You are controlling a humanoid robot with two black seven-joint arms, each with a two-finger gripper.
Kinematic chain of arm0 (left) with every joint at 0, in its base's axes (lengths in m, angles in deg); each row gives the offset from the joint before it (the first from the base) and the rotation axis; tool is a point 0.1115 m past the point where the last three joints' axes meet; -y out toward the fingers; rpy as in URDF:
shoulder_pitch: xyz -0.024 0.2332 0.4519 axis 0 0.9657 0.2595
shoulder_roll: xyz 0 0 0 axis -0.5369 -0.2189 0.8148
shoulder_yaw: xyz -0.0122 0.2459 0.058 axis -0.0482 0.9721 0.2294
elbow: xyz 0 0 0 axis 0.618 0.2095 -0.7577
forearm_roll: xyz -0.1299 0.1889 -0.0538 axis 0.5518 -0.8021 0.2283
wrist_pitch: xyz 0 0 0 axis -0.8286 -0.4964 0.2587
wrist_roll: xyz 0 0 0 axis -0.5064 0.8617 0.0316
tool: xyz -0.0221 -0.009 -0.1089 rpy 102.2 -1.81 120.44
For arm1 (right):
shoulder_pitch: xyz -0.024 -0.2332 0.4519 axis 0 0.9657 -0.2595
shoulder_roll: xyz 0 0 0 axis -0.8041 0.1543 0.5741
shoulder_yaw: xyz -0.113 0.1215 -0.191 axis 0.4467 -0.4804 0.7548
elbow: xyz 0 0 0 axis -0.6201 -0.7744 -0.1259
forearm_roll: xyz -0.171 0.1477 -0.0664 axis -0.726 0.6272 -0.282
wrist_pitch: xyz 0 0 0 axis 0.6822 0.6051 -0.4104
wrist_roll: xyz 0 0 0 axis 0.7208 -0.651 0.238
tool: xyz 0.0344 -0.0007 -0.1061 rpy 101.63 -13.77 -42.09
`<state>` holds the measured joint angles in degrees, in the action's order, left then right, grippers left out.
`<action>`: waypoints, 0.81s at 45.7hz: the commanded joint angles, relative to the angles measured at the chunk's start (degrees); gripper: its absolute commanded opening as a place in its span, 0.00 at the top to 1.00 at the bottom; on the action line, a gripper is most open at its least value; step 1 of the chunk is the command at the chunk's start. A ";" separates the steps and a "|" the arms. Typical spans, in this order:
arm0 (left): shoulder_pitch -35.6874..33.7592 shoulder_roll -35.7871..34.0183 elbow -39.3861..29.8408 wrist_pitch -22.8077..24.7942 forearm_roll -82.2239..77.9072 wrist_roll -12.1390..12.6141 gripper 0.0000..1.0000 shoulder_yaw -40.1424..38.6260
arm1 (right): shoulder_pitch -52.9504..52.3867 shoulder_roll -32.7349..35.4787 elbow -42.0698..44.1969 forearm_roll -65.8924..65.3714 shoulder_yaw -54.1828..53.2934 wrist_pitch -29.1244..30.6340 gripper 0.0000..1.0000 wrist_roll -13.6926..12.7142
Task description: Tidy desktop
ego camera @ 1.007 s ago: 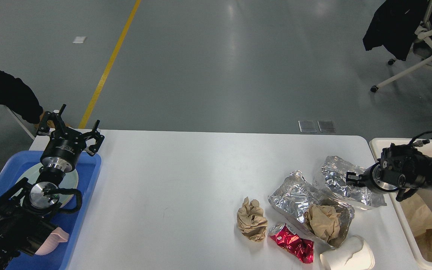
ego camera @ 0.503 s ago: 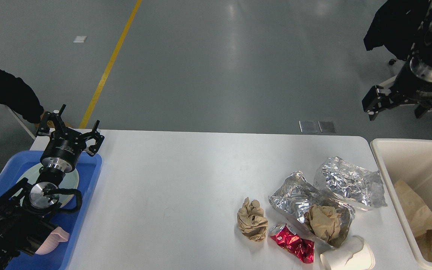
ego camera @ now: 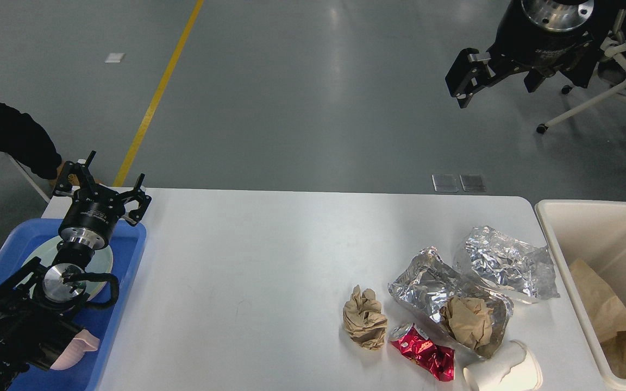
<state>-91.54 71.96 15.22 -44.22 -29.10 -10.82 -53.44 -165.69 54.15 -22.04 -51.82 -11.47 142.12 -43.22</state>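
Both grippers are sitting empty. On the left arm, the left gripper [ego camera: 107,188] is hovering at about nine o'clock over the far end of the blue tray [ego camera: 128,260], its fingers spread wide with nothing between them. Way up at one o'clock, the right gripper [ego camera: 500,76] is hanging high above the grey floor [ego camera: 313,98], well apart from everything on the table; one finger [ego camera: 462,81] is showing clearly on the left side, the other side is darker and partly lost against the chair [ego camera: 612,87] behind it, but the jaws are looking parted and holding nothing.

Across the lower half, the white desktop [ego camera: 258,271] is lying wide and mostly bare through its middle. Down at five o'clock the litter is bunching together: two crumpled foil wrappers [ego camera: 508,263], the nearer one [ego camera: 427,282] cradling a brown paper wad [ego camera: 468,320], a second paper ball [ego camera: 365,317] just beside it, a red wrapper [ego camera: 424,355] touching the foil's near edge, and a tipped white paper cup [ego camera: 506,372] at the table's near edge. At four o'clock, the cream bin [ego camera: 590,228] is standing just beside the desktop with brown paper [ego camera: 612,320] inside.
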 commanded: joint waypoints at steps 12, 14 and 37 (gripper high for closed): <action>0.00 0.00 0.00 0.00 0.00 0.00 0.04 0.00 | 3.61 4.79 0.75 -0.03 1.30 0.00 0.00 -0.17; 0.00 0.00 0.00 0.00 0.00 0.00 0.04 0.00 | 4.93 5.93 1.18 -0.21 2.00 0.00 0.00 -0.17; 0.00 0.00 0.00 0.00 0.00 0.00 0.04 0.00 | 36.91 17.37 16.92 -0.38 8.51 -14.64 0.00 -0.17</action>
<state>-91.54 71.95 15.22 -44.22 -29.10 -10.82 -53.44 -137.02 70.70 -5.23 -52.29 -2.48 138.64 -43.41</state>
